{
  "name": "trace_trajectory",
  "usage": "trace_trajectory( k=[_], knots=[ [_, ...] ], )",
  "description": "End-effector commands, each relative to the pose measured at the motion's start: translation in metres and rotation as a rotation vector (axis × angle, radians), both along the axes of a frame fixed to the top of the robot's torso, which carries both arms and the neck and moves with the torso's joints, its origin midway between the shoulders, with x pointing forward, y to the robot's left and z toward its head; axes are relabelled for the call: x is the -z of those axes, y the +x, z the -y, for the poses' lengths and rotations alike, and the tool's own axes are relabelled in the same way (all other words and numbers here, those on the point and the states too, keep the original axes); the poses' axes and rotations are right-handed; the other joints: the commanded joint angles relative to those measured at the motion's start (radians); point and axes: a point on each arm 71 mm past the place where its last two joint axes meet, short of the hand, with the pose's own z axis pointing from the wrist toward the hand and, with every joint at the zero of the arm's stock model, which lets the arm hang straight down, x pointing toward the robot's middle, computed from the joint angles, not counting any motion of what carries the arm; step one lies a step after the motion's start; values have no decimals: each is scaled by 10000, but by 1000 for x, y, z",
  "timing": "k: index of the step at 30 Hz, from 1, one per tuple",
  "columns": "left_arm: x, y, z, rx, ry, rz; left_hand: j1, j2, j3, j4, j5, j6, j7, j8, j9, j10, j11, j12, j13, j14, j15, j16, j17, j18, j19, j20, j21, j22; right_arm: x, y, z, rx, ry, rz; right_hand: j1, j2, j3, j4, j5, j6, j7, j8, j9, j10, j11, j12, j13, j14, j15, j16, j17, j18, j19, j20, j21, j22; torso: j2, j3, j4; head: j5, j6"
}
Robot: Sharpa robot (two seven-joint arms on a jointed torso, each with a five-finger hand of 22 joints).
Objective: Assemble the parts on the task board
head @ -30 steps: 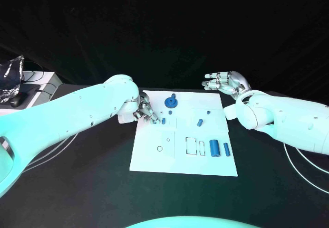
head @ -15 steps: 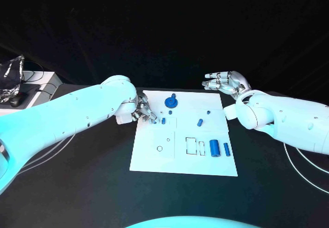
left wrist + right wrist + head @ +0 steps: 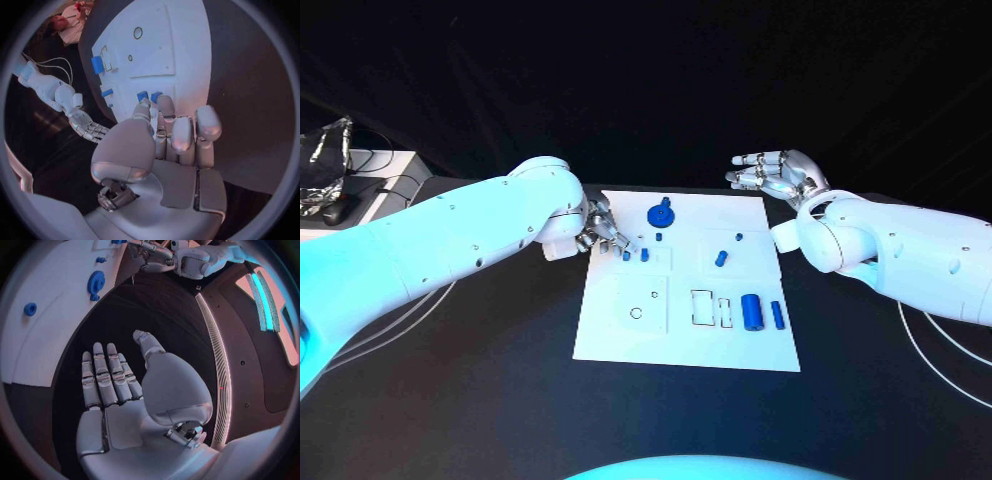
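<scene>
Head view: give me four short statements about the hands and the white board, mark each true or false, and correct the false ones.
1. The left hand is at the left edge of the white board. True.
2. The right hand holds the blue gear. False: it holds nothing, fingers apart, off the board's far right corner.
3. The gear lies near the board's far edge. True.
4. The large blue cylinder stands on the black table. False: it is on the board, near its right edge.

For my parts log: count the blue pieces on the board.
8: gear and stud far middle; two pegs beside left hand; stud and peg far right; cylinder and bar near right. The hand may hide more.
</scene>
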Motion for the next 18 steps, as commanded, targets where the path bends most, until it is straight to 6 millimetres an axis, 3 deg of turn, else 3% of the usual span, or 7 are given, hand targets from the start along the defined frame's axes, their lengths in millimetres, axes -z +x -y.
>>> trace_trajectory(
  k=[1,18],
  knots=[
    [-4,-1,3,31,-431,85,17,-54,-78,-1,-67,-14,71,12,16,-56,44,41,-7,15,2,-83,-75,80,-14,56,-60,1020,-1,0,-1,-171,-33,70,-106,-28,8,-26,48,49,300,-31,5,43,26,-31,-12,-27,-1,-64,-13,-123,-57,-17,-37,-8,4,1,2,-4,9],
    [-11,-6,-3,-11,-1043,401,378,-192,-107,-24,-64,-330,199,117,58,-388,119,88,1,-47,28,-405,-445,174,-170,121,-377,904,0,0,0,-169,-35,53,-106,-28,8,-26,48,49,300,-31,5,43,26,-31,-12,-27,-1,-64,-13,-123,-57,-17,-37,-8,7,-2,-12,29,61]
  ],
)
